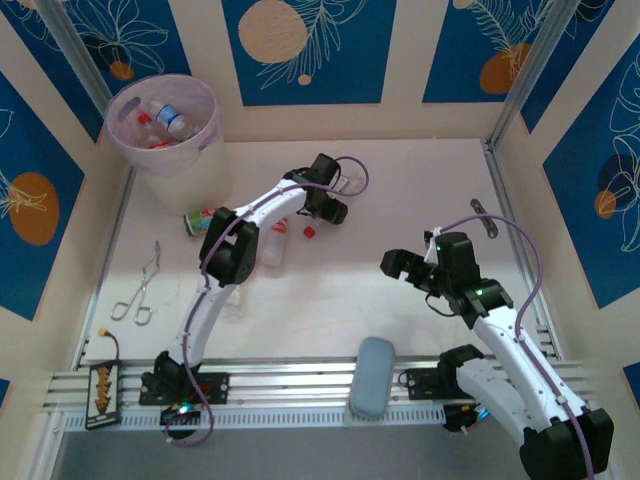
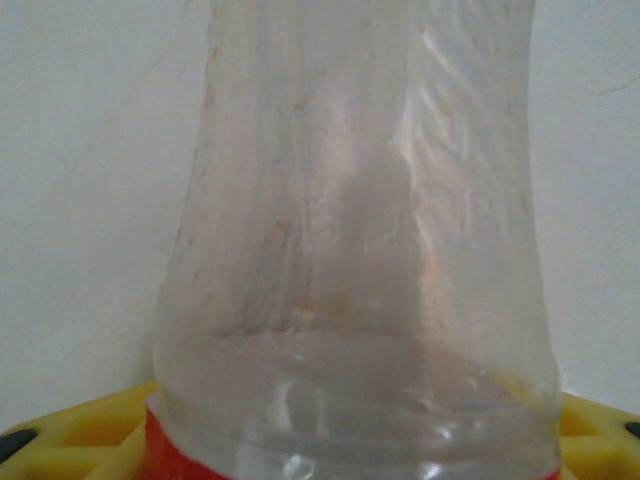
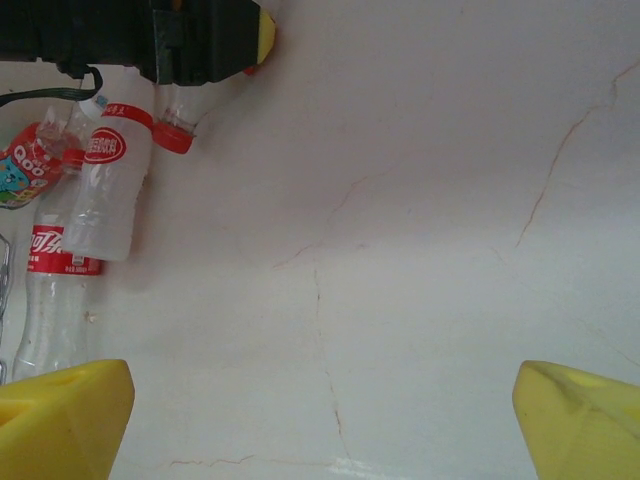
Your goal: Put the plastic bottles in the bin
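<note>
1. Closest to my left wrist lens is a clear bottle (image 2: 350, 250), with a red label at its lower edge; the left gripper (image 1: 325, 205) is closing its yellow fingers (image 2: 80, 435) on both sides of it, over the middle of the table (image 3: 420, 250).
2. My right gripper (image 3: 320, 430) hangs above bare table; its fingers are spread wide and hold nothing.
3. Three more bottles lie just left of the left gripper: a white red-labelled bottle (image 3: 110, 185); a cola bottle (image 3: 55, 300); a third bottle (image 1: 200, 220) with green at one end.
4. I see the bin (image 1: 180, 170) in the far left corner, well apart; several bottles (image 1: 165, 118) lie inside.

Bottles (image 1: 167, 121) in bin (image 1: 172, 172), far left.
</note>
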Tool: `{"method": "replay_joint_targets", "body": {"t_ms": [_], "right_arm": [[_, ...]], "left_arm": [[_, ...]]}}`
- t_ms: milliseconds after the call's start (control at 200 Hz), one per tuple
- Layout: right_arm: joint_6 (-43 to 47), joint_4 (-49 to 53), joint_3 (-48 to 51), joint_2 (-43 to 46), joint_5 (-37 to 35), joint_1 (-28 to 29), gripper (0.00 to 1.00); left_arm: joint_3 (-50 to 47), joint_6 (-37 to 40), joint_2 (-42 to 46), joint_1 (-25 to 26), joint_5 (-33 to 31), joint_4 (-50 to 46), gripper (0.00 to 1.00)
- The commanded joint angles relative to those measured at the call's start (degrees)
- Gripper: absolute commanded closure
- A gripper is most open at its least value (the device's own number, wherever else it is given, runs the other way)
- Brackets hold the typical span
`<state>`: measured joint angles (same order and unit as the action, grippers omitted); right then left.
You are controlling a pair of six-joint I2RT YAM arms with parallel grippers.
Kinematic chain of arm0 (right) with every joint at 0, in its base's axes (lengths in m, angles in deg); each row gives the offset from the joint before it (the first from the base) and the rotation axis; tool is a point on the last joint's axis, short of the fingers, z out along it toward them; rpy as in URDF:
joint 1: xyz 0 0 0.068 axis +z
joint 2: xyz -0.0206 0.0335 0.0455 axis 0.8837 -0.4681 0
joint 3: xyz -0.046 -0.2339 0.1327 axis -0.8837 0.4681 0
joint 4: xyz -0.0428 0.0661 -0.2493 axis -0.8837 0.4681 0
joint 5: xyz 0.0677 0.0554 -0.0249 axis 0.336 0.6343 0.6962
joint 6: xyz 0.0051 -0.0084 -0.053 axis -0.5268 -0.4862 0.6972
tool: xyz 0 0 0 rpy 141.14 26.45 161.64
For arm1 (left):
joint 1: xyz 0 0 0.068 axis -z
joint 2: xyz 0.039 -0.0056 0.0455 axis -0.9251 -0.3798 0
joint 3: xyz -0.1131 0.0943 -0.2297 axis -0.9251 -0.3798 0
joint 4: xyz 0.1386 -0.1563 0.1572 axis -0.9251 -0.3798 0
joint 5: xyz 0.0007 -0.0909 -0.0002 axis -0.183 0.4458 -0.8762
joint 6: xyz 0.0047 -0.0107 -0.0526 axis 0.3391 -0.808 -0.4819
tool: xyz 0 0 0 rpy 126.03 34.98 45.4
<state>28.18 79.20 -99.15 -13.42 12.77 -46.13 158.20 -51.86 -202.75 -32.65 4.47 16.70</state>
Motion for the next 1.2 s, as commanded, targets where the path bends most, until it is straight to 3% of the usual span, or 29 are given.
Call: {"method": "replay_joint_targets", "body": {"t_ms": [0, 225, 460, 635, 925, 1195], "right_arm": [[0.0, 0.1, 0.5, 0.7, 1.5, -0.3, 0.02], [0.3, -0.1, 0.1, 0.2, 1.5, -0.6, 0.02], [0.6, -0.8, 0.1, -0.6, 2.1, -0.8, 0.03], [0.9, -1.1, 0.2, -0.7, 2.4, -1.0, 0.03], [0.8, -0.5, 0.3, 0.2, 2.5, -1.1, 0.03], [0.3, 0.7, 0.3, 1.6, 2.6, -1.0, 0.03]], "left_arm": [[1.3, 0.0, 1.4, 0.3, 1.6, -1.7, 0.42], [1.0, 0.2, 12.9, -0.5, 9.9, -0.4, 0.44], [3.0, -0.5, 26.0, -4.7, 13.2, 0.6, 0.53], [7.5, 0.5, 31.5, -11.8, 9.9, -2.4, 0.67], [8.2, -2.7, 35.4, -28.7, 6.3, -1.5, 0.88], [10.9, -3.0, 29.8, -37.5, 5.4, 0.3, 0.9]]}}
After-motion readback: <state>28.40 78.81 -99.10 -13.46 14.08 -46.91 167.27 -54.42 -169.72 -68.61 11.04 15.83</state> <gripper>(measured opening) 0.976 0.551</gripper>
